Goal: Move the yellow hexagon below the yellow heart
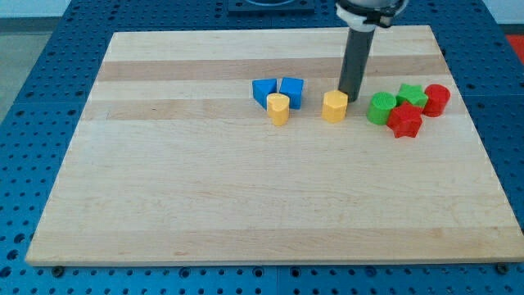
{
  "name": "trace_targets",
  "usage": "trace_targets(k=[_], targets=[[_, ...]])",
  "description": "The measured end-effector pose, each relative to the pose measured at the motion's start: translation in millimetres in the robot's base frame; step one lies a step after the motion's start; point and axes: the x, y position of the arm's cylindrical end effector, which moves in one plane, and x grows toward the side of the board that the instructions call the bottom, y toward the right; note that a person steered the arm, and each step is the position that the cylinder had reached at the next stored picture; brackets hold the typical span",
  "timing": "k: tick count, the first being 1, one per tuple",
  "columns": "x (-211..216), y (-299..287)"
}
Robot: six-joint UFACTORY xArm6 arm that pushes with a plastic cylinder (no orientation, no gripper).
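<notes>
The yellow hexagon [334,106] sits right of the board's centre, in its upper half. The yellow heart [278,108] stands to its left, at about the same height, with a gap between them. My tip [350,98] is at the hexagon's upper right edge, touching it or very nearly so. The dark rod rises straight up from there to the view's top.
Two blue blocks [264,90] [291,90] sit just above the heart, close to it. To the right of my tip is a cluster: a green block [381,108], a green star [412,96], a red star [404,120] and a red block [436,99]. The wooden board [246,205] lies on a blue perforated table.
</notes>
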Motion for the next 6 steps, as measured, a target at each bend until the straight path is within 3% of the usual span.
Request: trace_targets(k=[2,6], targets=[[39.5,-36.3],[122.4,-39.8]])
